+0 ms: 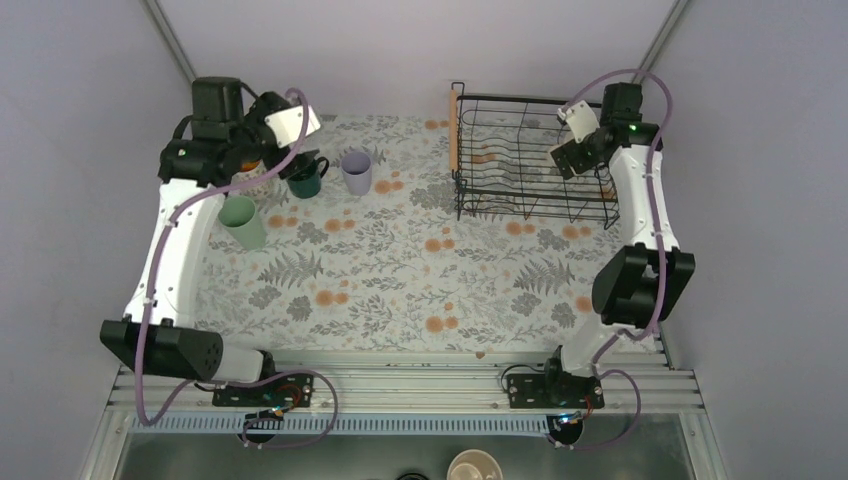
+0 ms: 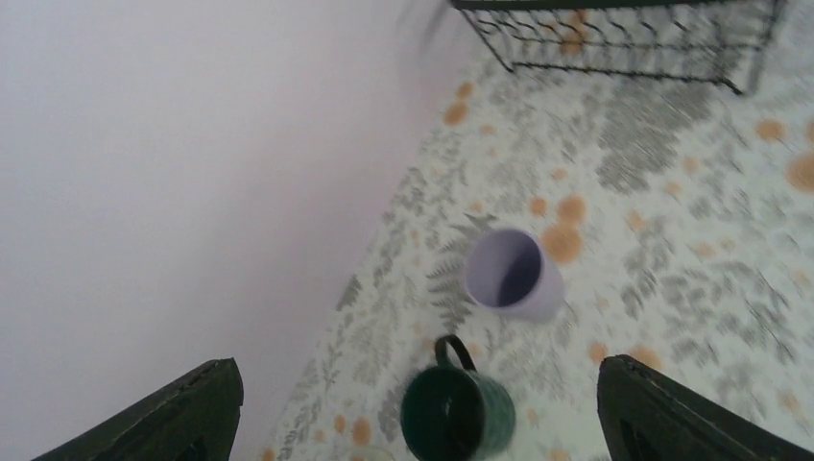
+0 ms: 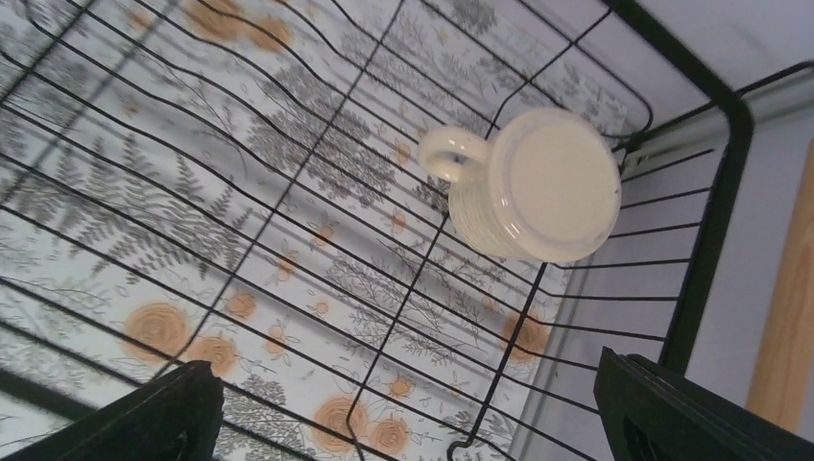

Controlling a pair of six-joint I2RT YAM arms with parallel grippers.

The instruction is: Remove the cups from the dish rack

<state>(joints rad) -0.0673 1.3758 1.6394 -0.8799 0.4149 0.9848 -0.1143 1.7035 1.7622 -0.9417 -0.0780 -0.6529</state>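
Jaws apart on both: left gripper [image 2: 418, 368] by the dark green mug [image 2: 451, 415] at frame bottom, right gripper [image 3: 405, 363] above the upturned cream mug [image 3: 538, 187] in the dish rack [image 3: 718, 226].

dish rack [image 1: 535, 160]: set at far right of floral table cover [image 1: 400, 290] | mint green cup [image 1: 243, 222], dark green mug [image 1: 305, 181], lavender tumbler [image 1: 356, 172]: set on cover at far left, outside rack | right arm [image 1: 645, 205]: extended over rack's right end | left arm [image 1: 175, 230]: extended to far-left corner

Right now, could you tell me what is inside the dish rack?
One cream mug, upside down near a corner of the dish rack; the right arm covers part overhead.
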